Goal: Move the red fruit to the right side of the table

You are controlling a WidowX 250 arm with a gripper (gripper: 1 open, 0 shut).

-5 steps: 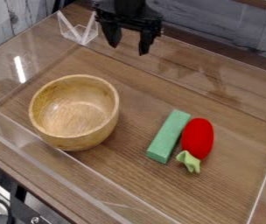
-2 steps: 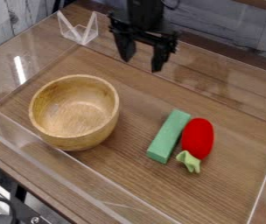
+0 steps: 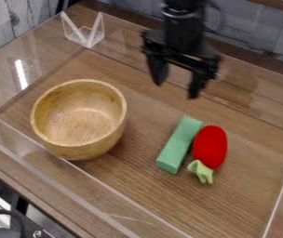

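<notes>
The red fruit [image 3: 208,147] lies on the brown wood-grain table [image 3: 119,181], right of centre, its light-green stem pointing toward the front. It rests right against the right side of a long green block [image 3: 178,144]. My black gripper [image 3: 179,78] hangs above the table behind the fruit, pointing down. Its two fingers stand apart with nothing between them. It is clear of both the fruit and the block.
A wooden bowl [image 3: 79,117] sits on the left half of the table. A clear acrylic wall [image 3: 281,200] runs around the table's edges. A clear acrylic stand [image 3: 82,31] is at the back left corner.
The gripper has moved right and toward the front, coming nearer the fruit, and has turned a little. The fruit, block and bowl have stayed put.
</notes>
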